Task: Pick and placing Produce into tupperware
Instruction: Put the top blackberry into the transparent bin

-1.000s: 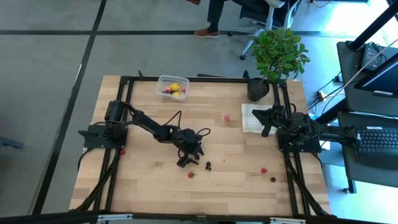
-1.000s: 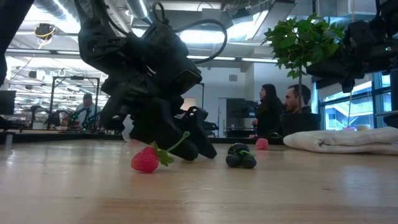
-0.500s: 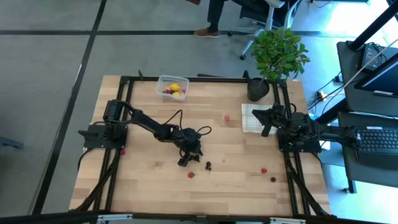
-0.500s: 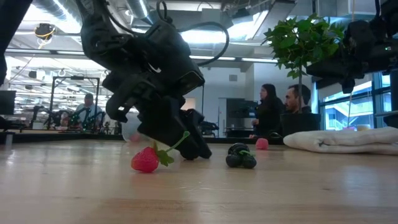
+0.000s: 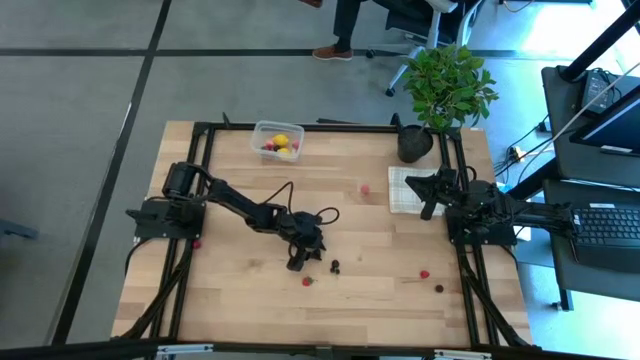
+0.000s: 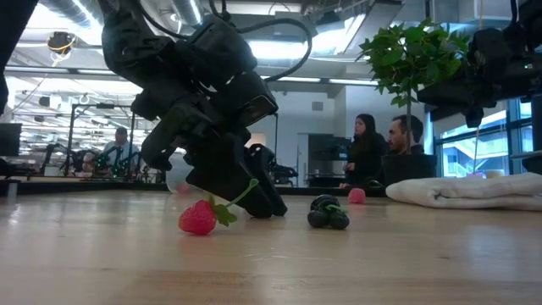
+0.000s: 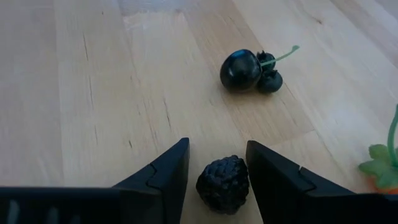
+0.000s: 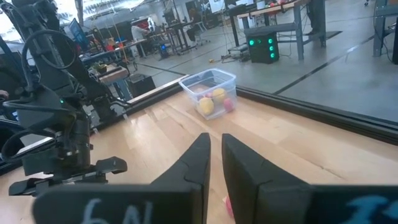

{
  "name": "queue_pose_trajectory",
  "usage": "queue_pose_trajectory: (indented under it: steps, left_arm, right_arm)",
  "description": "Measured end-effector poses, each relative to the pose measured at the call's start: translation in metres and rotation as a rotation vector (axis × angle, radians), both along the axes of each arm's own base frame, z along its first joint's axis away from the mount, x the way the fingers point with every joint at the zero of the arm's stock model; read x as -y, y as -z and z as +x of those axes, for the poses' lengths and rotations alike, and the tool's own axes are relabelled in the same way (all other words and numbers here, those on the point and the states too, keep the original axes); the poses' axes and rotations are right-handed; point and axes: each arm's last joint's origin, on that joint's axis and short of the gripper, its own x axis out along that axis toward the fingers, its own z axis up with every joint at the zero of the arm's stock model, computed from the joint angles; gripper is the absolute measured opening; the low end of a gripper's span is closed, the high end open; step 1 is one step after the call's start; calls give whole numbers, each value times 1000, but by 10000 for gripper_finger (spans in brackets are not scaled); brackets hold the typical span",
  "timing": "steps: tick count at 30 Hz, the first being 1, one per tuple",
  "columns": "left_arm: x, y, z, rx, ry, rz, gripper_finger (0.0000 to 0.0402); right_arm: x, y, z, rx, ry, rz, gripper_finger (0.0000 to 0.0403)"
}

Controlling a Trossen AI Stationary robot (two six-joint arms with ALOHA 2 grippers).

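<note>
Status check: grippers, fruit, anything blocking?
Left gripper fingers part open around bumpy black toy berry. Right gripper shut, empty, waiting. Clear plastic tub unobstructed.

Two matte black jointed arms [image 5: 240, 205], looped black cables along them; wedge-shaped black fingers [image 7: 165, 177] with stepped inner edges.

Left pincer [image 7: 217, 171] lowered to the tabletop; right pincer [image 8: 214, 158] closed.

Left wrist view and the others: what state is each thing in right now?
Left gripper: jaws down at the table on either side of a blackberry.
Right gripper: shut, empty, at the right edge.
Tub: upright, lid off, a few fruits inside.
Dark berry cluster: loose on the table.
Strawberry: lying on the table.
</note>
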Motion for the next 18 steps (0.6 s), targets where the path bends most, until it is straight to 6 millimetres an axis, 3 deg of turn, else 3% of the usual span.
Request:
queue_pose_trajectory:
  steps: [18]
  left_arm:
    - [13,-3,-3,-16,-64,38,143]
  right_arm:
    - [0,0,0,-6,0,-2,45]
